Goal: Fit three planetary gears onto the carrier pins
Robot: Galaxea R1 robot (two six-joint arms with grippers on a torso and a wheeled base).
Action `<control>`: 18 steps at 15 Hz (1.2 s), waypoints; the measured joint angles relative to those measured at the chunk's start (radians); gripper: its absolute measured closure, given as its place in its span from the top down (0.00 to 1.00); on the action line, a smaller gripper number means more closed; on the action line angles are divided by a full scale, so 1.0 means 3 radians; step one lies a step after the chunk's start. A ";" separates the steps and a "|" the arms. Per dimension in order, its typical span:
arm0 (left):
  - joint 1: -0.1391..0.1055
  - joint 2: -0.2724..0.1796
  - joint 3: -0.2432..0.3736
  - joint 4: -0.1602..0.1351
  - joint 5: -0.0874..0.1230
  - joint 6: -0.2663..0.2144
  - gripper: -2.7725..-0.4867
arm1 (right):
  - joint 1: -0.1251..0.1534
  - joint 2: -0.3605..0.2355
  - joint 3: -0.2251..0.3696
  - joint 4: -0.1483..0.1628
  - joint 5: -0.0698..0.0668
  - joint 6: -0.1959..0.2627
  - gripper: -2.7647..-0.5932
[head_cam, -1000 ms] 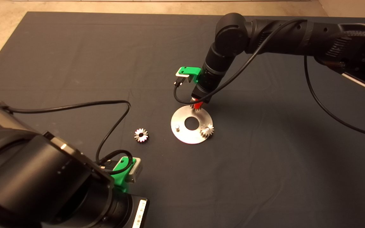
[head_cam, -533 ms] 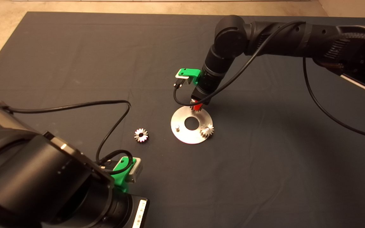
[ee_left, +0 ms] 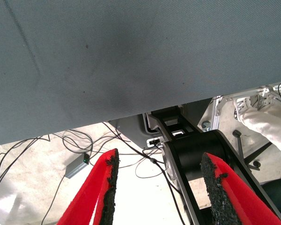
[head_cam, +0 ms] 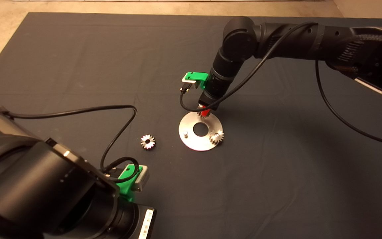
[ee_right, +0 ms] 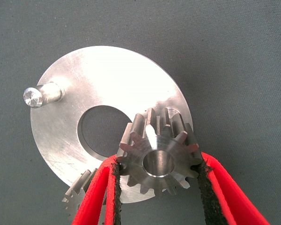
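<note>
Gears are the job here, on a dark mat. The silver disc lies mid-mat, with one gear already on a stud and one bare stud. The right gripper is clamped on a second toothed gear over the disc's far edge; the stud beneath is probably hidden. A third gear lies loose left of the disc. The left gripper waits at the lower left, fingers apart.

One toothed gear hangs over the silver disc; a second sits on its pin; a third lies flat beside the disc; one pin stands bare.
</note>
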 joint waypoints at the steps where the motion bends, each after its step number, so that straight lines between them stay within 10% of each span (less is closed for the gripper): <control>1: 0.0001 0.0000 0.0000 0.0000 0.0000 0.0000 0.30 | -0.0001 -0.0001 -0.0001 0.0000 0.0000 0.0000 0.13; 18: 0.0001 0.0000 0.0000 0.0000 0.0000 0.0000 0.30 | -0.0004 0.0017 -0.0077 0.0002 0.0015 0.0000 0.13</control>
